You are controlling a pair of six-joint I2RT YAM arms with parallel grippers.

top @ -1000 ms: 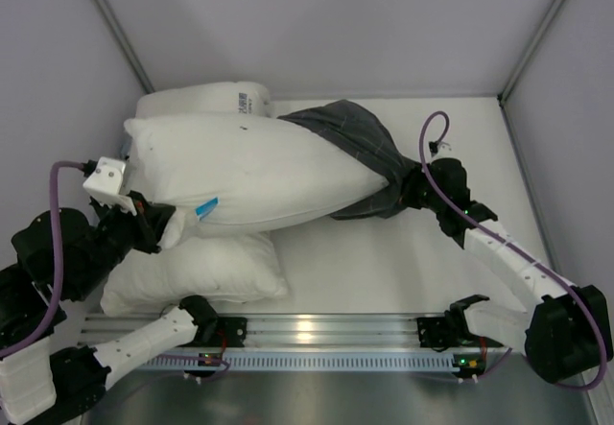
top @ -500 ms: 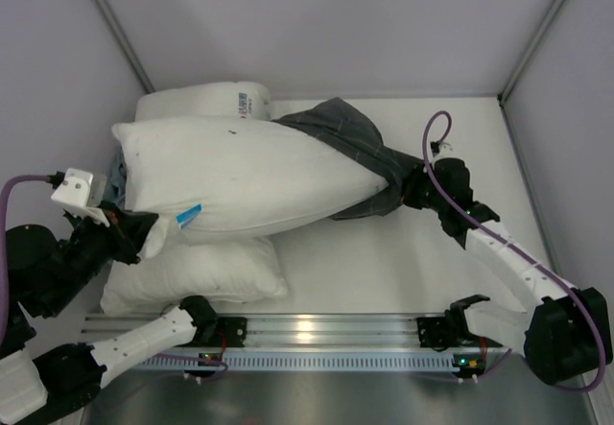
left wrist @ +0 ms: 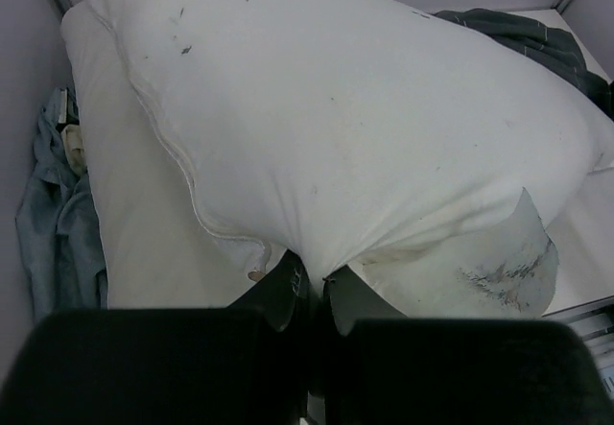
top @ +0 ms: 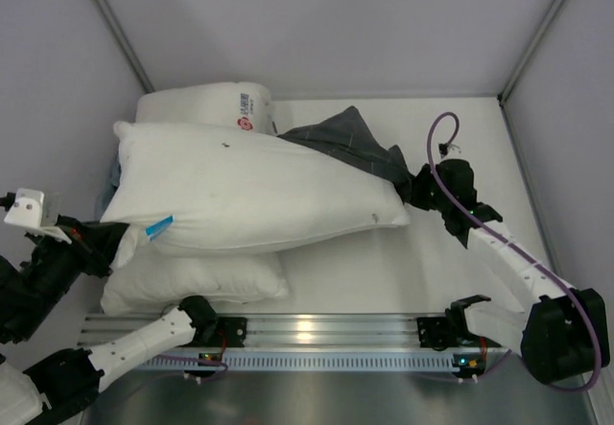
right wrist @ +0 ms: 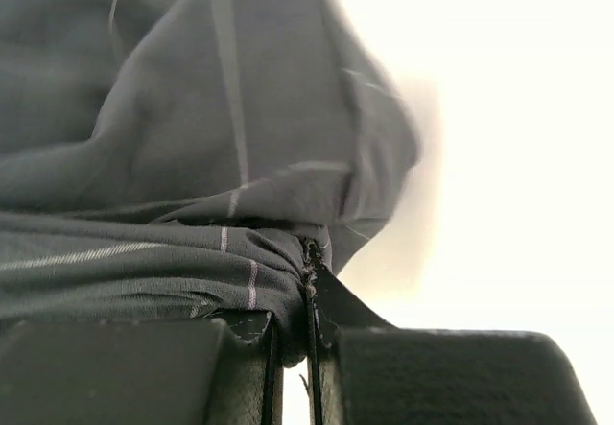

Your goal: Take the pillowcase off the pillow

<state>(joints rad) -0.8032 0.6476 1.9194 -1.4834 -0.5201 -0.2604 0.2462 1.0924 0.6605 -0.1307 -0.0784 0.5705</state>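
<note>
The plump white pillow point(top: 249, 190) lies across the table's left and middle, fully out of the cover; it fills the left wrist view point(left wrist: 365, 128). The dark grey-blue checked pillowcase point(top: 355, 142) lies crumpled behind its right end and fills the right wrist view point(right wrist: 192, 156). My left gripper point(top: 120, 245) is shut on the pillow's near-left corner point(left wrist: 317, 271). My right gripper point(top: 419, 187) is shut on a bunched edge of the pillowcase point(right wrist: 297, 281), right of the pillow's right tip.
A white pillow with a red round logo point(top: 206, 104) lies at the back left. Another white pillow point(top: 201, 281) lies under the main one at front left. Blue-grey cloth point(left wrist: 48, 214) lies by the left wall. An aluminium rail point(top: 307, 334) runs along the near edge.
My left gripper has pulled the pillow's corner left and toward me. The pillow has slid out of the pillowcase, which now lies loose behind its right end. My right gripper has barely moved.
</note>
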